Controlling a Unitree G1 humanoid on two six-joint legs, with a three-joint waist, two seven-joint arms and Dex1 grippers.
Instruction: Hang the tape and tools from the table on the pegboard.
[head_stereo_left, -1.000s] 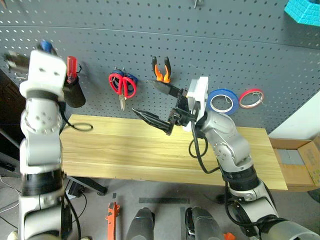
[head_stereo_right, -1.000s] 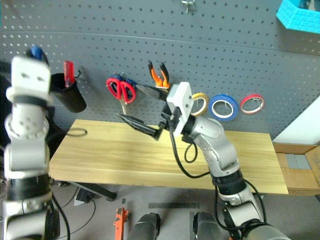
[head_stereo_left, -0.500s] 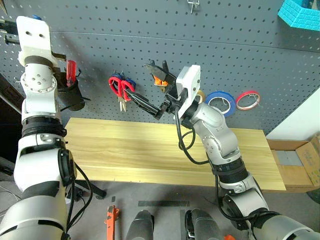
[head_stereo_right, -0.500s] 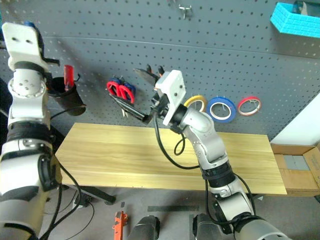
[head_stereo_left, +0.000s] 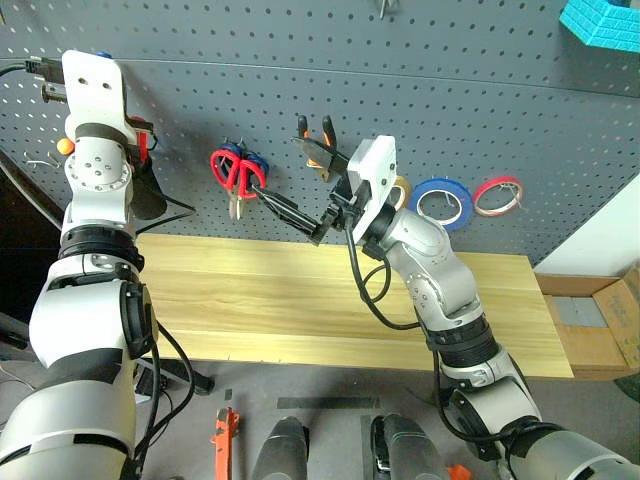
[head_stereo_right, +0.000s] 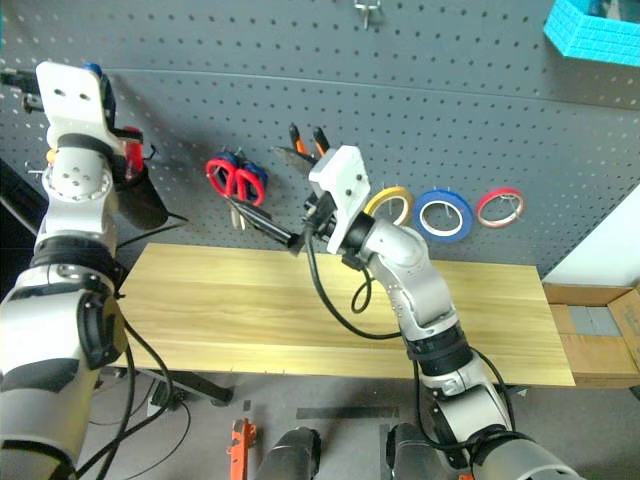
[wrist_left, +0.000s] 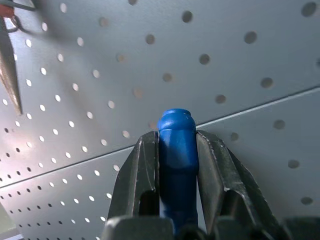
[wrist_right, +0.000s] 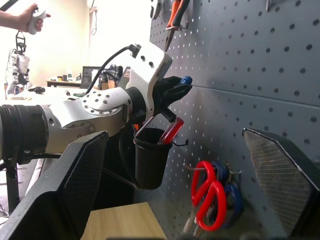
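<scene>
Left claw grips what looks like a blue handle; right claw gapes empty.

Along the pegboard, behind the table, left to right: cup on a hook, two scissors overlapping, pliers, then three tape rings side by side; box beside the table's right end
</scene>
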